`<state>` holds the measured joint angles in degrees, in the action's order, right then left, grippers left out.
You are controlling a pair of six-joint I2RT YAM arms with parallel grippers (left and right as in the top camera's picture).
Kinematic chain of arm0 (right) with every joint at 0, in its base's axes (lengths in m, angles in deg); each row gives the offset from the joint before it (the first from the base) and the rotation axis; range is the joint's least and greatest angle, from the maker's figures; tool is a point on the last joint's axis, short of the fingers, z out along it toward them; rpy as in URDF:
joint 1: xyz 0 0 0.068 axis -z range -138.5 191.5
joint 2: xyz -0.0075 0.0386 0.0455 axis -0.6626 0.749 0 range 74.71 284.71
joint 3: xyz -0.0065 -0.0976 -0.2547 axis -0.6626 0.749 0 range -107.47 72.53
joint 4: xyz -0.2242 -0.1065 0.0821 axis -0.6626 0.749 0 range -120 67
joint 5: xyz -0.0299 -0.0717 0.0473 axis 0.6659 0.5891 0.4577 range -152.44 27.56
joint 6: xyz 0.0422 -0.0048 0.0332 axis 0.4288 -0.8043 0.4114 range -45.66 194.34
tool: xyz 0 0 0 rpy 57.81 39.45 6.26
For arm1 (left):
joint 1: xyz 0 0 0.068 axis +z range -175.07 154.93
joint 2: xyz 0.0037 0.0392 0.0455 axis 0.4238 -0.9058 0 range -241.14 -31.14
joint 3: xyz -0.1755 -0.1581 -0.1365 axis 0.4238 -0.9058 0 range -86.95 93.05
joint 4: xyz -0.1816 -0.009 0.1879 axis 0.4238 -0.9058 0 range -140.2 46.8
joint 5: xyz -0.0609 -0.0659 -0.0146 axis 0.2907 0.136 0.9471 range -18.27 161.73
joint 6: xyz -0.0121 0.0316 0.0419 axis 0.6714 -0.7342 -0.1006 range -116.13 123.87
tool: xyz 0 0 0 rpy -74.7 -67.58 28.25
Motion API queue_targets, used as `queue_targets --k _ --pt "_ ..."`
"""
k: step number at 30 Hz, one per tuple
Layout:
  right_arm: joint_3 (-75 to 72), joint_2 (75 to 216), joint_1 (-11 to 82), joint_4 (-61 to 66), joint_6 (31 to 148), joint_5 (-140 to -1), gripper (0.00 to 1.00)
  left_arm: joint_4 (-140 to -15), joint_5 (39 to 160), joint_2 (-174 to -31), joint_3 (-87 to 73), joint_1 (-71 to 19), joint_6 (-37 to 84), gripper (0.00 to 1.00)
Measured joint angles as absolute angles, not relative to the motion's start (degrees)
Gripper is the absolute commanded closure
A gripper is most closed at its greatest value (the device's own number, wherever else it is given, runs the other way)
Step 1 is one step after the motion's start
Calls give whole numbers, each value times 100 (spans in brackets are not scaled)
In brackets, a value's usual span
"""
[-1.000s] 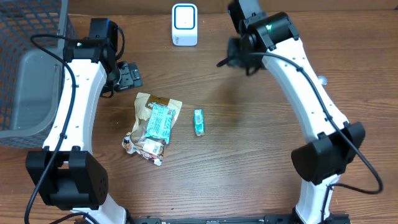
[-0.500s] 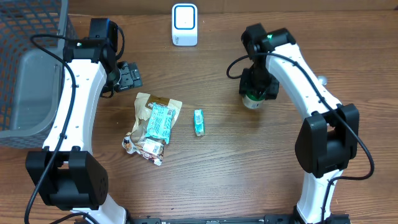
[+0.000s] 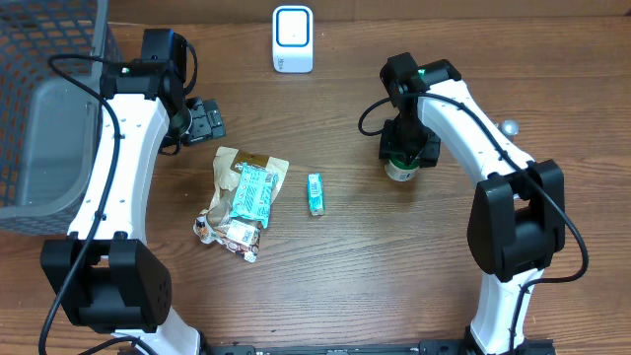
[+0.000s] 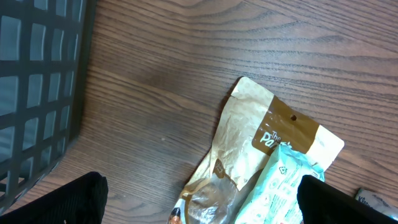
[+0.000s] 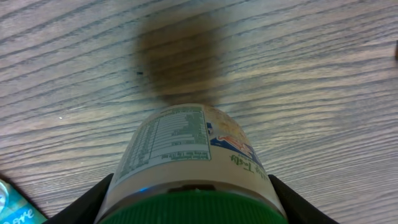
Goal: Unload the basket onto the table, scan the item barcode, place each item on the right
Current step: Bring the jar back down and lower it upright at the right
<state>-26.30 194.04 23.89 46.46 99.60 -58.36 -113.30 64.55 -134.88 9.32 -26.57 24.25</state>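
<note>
Right gripper is clamped on a green-lidded jar, over the right-centre of the wooden table, well clear of the white barcode scanner, which stands at the far edge, centre-left. In the right wrist view the jar fills the lower frame. The green lid is nearest the camera, a white nutrition label faces up, and a dark finger presses in on each side at the lid end. The jar's base points at the tabletop with a dark round shadow just past it, and I cannot tell if the base touches the wood. No barcode is readable on the label side shown. Left gripper sits at far left, jaws spread wide and holding nothing. In the left wrist view only the black fingertips show in the bottom corners, far apart. A brown pouch lies flat on the wood with a teal packet overlapping its lower right part. From overhead the brown pouch and teal packet form a small pile left of centre, with crumpled wrappers at its near end. A small teal pack lies alone just right of the pile, between it and the jar. A grey plastic basket stands at the left edge, beside the left arm.
</note>
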Motion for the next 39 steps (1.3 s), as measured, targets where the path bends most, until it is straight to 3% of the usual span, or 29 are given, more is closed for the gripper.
queue_targets --k 9,12,39 --pt "-2630 19404 2389 4561 9960 -5716 62 -11330 6455 -13488 932 -2657 2425 0" --pt "-2630 19404 2389 4566 9960 -5701 56 -11330 6455 -13488 932 -2657 2425 0" --pt "-2558 19404 2389 4885 9957 -5253 48 -11330 6455 -13488 932 -2657 2425 1"
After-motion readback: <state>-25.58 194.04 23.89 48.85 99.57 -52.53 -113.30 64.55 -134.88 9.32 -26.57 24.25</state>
